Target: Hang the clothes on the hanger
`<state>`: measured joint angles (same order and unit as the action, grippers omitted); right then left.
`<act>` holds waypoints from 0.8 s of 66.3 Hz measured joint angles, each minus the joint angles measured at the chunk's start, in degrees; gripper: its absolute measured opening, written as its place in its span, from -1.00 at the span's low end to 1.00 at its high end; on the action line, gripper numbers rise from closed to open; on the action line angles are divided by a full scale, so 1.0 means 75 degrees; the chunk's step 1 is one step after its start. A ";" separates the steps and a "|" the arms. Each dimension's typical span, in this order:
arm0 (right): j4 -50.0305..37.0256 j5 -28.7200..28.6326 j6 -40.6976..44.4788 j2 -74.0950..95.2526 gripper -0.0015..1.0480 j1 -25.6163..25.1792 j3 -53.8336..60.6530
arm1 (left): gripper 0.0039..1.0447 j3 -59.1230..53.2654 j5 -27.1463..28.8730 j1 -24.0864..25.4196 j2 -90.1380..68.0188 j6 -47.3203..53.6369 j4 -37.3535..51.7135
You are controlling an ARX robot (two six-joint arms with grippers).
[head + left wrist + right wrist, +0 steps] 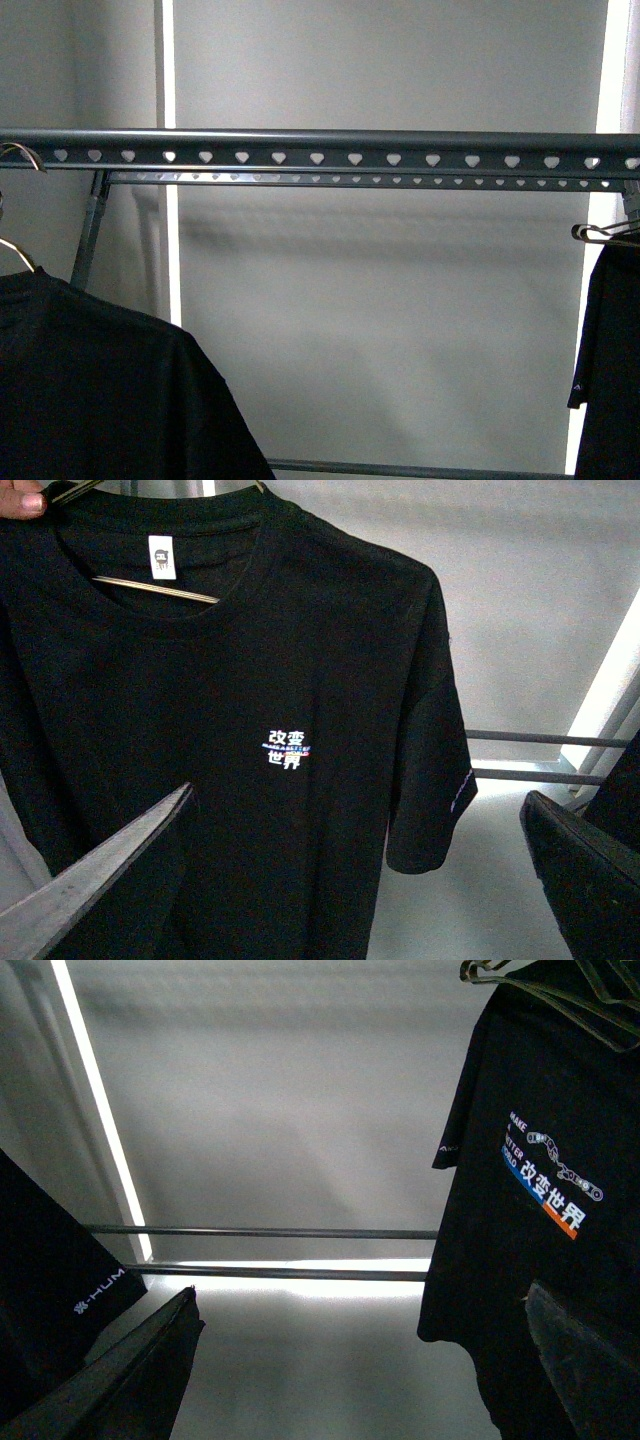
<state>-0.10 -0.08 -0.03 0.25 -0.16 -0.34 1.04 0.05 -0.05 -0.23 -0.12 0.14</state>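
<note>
The hanger, a dark-grey rack, has its rail (320,158) with heart-shaped holes running across the front view. The clothes, a black T-shirt (545,1175) printed "MAKE A BETTER WORLD" with white Chinese characters and a blue stripe, hang on a brass wire coat hanger (500,972). They show at the right edge of the front view (610,350). My right gripper (360,1288) is open and empty, just beside the shirt's lower part. My left gripper (358,795) is open and empty. Neither gripper shows in the front view.
Another black T-shirt (200,730) with only a small chest print hangs on a brass coat hanger (160,588) before my left gripper, at the front view's left (90,390). A person's fingertip (22,500) touches its shoulder. Low rack bars (260,1232) cross behind. A grey wall (380,330) stands behind.
</note>
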 joint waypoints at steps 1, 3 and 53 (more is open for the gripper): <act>0.0000 0.0000 0.0000 0.0000 0.86 0.0000 0.0000 | 0.88 0.0000 0.0000 0.0000 0.0000 0.0000 0.0000; 0.0000 0.0000 0.0000 0.0000 0.86 0.0000 0.0000 | 0.88 0.0000 0.0000 0.0000 0.0000 0.0000 0.0000; 0.0003 0.0000 0.0000 0.0000 0.86 0.0003 0.0000 | 0.88 0.5286 0.0752 0.0134 -0.8539 -0.6000 0.0501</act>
<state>-0.08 -0.08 -0.03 0.25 -0.14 -0.34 40.69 5.69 0.95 -64.27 -45.12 3.90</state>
